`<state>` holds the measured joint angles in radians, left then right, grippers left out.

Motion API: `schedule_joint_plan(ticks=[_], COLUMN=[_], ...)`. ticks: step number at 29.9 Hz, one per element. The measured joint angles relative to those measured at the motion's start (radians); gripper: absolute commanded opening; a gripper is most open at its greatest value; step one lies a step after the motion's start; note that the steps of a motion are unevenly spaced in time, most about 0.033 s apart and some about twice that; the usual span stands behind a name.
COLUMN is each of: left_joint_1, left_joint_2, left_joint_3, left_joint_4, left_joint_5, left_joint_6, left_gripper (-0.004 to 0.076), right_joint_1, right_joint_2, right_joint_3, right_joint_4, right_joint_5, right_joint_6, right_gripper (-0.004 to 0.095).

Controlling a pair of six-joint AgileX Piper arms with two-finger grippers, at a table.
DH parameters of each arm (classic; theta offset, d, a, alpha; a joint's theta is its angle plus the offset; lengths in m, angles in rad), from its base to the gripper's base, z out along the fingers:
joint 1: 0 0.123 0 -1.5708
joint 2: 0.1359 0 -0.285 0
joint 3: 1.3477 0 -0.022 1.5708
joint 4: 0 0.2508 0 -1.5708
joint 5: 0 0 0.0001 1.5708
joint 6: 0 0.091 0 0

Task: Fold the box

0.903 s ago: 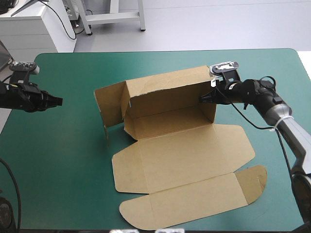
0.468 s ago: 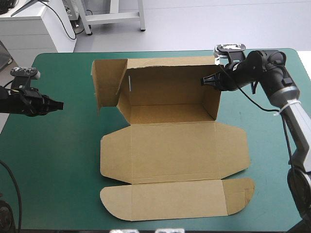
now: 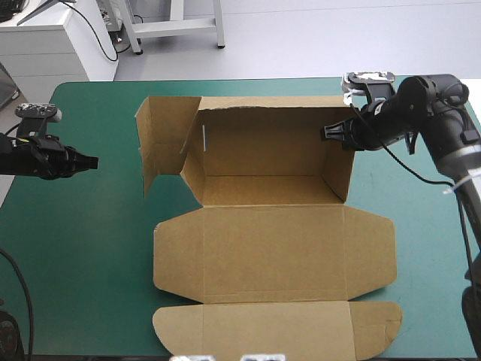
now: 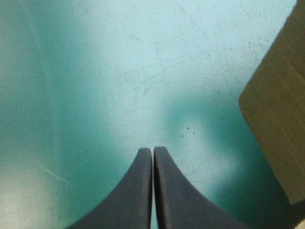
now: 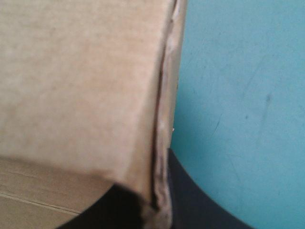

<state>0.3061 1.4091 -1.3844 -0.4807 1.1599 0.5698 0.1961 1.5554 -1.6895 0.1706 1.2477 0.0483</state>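
Brown cut-board box [image 3: 274, 248], walls up, lid flat, mid teal-green counter [image 3: 90, 248]. Right jaws nipped on its right wall — sheet between them. Left jaws closed, empty, apart from its left flap.

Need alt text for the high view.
Partly folded brown box on the teal-green table: back and side walls raised, lid flat toward the near edge. Right tool grips its right wall; left tool, shut, sits clear at the left.

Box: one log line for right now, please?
box: walls raised, lid flat | right end effector: shut on box wall | left end effector: shut, apart from box
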Motion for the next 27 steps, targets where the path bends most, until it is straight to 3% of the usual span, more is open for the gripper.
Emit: schedule_joint_plan(ticks=[10,20,27], left_joint_1=[0.0,0.0,0.0], left_joint_2=[0.0,0.0,0.0], left_joint_3=[0.001,0.001,0.001], left_joint_4=[-0.029,-0.036,-0.036], left_joint_5=[0.003,0.008,0.026], left_joint_6=[0.0,0.0,0.0], left_gripper=[-0.0008,-0.0008,-0.0008], right_joint_1=[0.0,-0.001,-0.002], right_joint_2=[-0.082,0.098,0.245], right_joint_3=[0.233,0.157,0.044], right_joint_4=[0.004,0.02,0.042], right_joint_5=[-0.007,-0.029,-0.107], right_joint_6=[-0.02,-0.065,-0.092], right_gripper=[-0.001,-0.0015,-0.0015])
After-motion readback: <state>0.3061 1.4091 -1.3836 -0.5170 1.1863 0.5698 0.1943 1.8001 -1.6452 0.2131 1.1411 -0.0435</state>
